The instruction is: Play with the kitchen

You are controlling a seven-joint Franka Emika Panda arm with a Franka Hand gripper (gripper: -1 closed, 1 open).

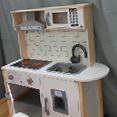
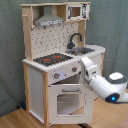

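The white arm (image 2: 102, 82) reaches to the kitchen (image 2: 55, 60) front, beside its oven door (image 2: 65, 100); I cannot tell how the jaws stand.

There is one kitchen (image 1: 55, 64), seen in both exterior views. On it I count one black faucet (image 1: 77, 52), one sink (image 1: 66, 69), one black hob (image 1: 31, 63) with two red rings, one grey hood (image 1: 30, 25) and one microwave (image 1: 62, 17) at the top. The second exterior view shows one oven door (image 2: 66, 101) with one window, two knobs (image 2: 56, 76) above it, and one white robot arm (image 2: 102, 83).
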